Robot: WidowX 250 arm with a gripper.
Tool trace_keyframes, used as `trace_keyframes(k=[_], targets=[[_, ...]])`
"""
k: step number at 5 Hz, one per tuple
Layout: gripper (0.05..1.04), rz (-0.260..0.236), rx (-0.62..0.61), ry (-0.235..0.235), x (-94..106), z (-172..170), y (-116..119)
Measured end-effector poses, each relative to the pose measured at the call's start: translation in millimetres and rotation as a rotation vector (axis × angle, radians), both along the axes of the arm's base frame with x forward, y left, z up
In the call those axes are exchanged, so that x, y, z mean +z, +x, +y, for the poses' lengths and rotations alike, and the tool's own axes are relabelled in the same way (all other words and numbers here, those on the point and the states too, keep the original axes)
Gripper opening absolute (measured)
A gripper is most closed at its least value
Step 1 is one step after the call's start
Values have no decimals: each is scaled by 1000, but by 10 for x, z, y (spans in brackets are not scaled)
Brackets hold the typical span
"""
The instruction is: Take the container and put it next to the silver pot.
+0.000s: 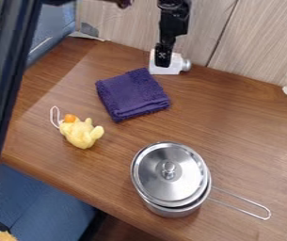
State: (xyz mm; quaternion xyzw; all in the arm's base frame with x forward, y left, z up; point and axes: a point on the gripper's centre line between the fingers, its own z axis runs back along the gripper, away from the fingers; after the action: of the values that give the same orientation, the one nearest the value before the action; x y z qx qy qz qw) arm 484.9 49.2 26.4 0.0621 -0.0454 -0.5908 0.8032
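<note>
Task status: early stage, prob. at the pick-up step. The small white container [164, 71] w/ a round greyish cap [186, 65] is at the back edge of the brown wood-grain table [234, 117], by the pale wood-panelled wall [107, 23], cap pointing to the right of the view. The black two-finger gripper [163, 63] is right at it, hanging down in front of its body. Can't tell whether the gripper is clamped on the container or just placed over it; that bit is small and dark, so contact is a maybe at best.

Done so far, as far as shows: arm's at the container, approx. lined up for a grasp. Left to do: secure the grip, lift, carry toward the front, set down next to the silver metal pot [174, 212], then release. Pot sits near the front edge, its shiny round lid [161, 188] on, well apart from the container. The folded dark-purple cloth [133, 96] and the yellow plush toy [81, 134] are en route or off to the left, so a low carry could snag the cloth.

Labels etc.: no legible txt on container, pot or lid. Gripper has tiny pale marks, n/a for reading.
</note>
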Motion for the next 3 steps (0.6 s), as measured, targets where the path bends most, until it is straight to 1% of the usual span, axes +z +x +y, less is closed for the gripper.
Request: trace_keyframes(k=[1, 2, 3], targets=[[992, 35, -9, -1, -153, -26, 12], [922, 53, -4, 11, -234, -12, -6], [684, 46, -11, 37, -268, -40, -8]])
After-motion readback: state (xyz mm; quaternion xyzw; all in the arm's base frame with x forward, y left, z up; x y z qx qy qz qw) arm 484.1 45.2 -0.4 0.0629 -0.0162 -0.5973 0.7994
